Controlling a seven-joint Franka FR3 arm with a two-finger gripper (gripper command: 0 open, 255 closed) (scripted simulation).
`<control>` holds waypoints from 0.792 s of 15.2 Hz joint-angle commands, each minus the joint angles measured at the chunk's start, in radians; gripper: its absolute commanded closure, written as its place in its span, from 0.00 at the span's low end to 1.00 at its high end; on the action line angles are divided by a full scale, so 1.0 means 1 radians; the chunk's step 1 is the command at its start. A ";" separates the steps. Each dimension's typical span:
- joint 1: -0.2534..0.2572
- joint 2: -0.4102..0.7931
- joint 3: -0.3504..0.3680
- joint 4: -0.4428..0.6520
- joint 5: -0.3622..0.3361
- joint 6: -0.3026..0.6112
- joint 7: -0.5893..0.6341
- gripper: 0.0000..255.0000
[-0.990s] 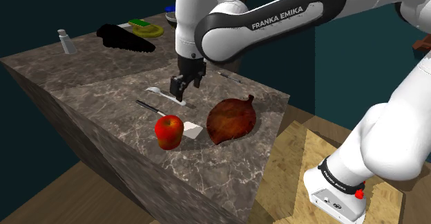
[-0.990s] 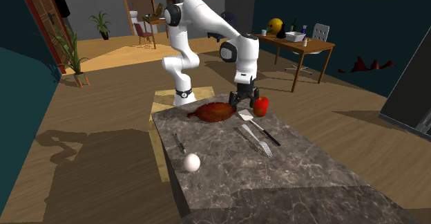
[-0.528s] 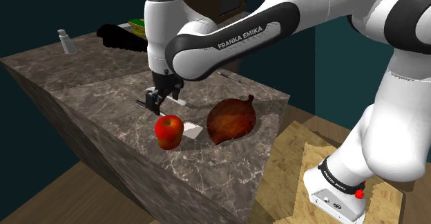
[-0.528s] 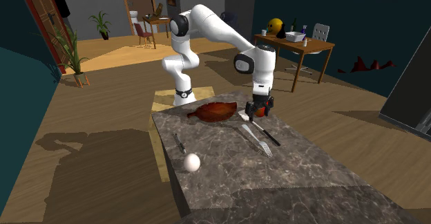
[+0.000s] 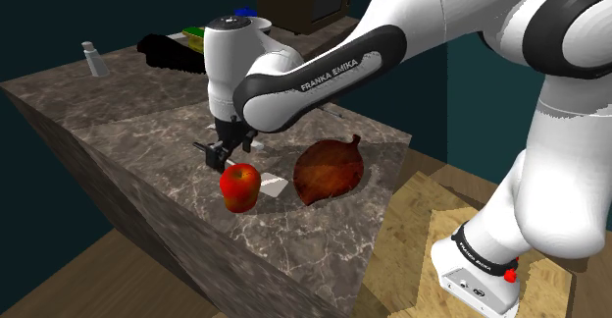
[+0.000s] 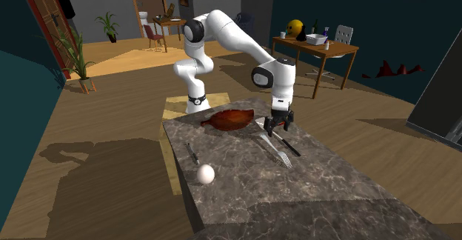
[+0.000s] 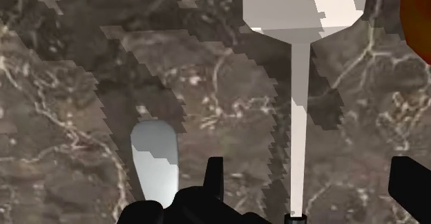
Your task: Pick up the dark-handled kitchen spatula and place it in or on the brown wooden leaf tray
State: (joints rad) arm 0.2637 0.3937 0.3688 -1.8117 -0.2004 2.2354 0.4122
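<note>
The spatula has a white blade [image 7: 304, 5], a thin pale neck [image 7: 299, 119] and a dark handle [image 5: 204, 149]. It lies flat on the dark marble counter beside a red apple [image 5: 239, 185]. My gripper [image 5: 221, 153] hangs low over the spatula's handle end, open. In the wrist view the neck runs between the two fingertips [image 7: 214, 178] without touching either, and the gripper [image 7: 311, 188] holds nothing. The brown leaf tray [image 5: 330, 169] lies on the counter to the shoulder view's right of the apple. In the second exterior view the gripper [image 6: 272, 125] stands just right of the tray [image 6: 231, 118].
A grey fork [image 7: 155, 160] lies beside the spatula near the gripper. A small knife [image 6: 192, 154] and a white egg-shaped thing [image 6: 205, 174] lie further along the counter. A shaker [image 5: 92, 59], a black object [image 5: 177, 56] and a green-yellow dish [image 5: 208, 39] sit at the back.
The gripper has swung from beside the tray toward the shoulder view's left and come down over the spatula's handle end. The spatula, apple and tray have not moved.
</note>
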 commanded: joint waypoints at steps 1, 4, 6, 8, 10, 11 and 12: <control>0.001 0.008 -0.002 0.000 -0.004 0.008 0.001 0.00; 0.001 0.008 -0.002 0.000 -0.004 0.008 0.001 0.00; 0.001 0.008 -0.002 0.000 -0.004 0.008 0.001 0.00; 0.001 0.008 -0.002 0.000 -0.004 0.008 0.001 1.00; 0.001 0.008 -0.002 0.000 -0.004 0.008 0.001 1.00; 0.001 0.008 -0.002 0.000 -0.004 0.008 0.001 1.00; 0.001 0.008 -0.002 0.000 -0.004 0.008 0.001 1.00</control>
State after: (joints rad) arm 0.2647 0.4019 0.3667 -1.8113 -0.2041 2.2432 0.4136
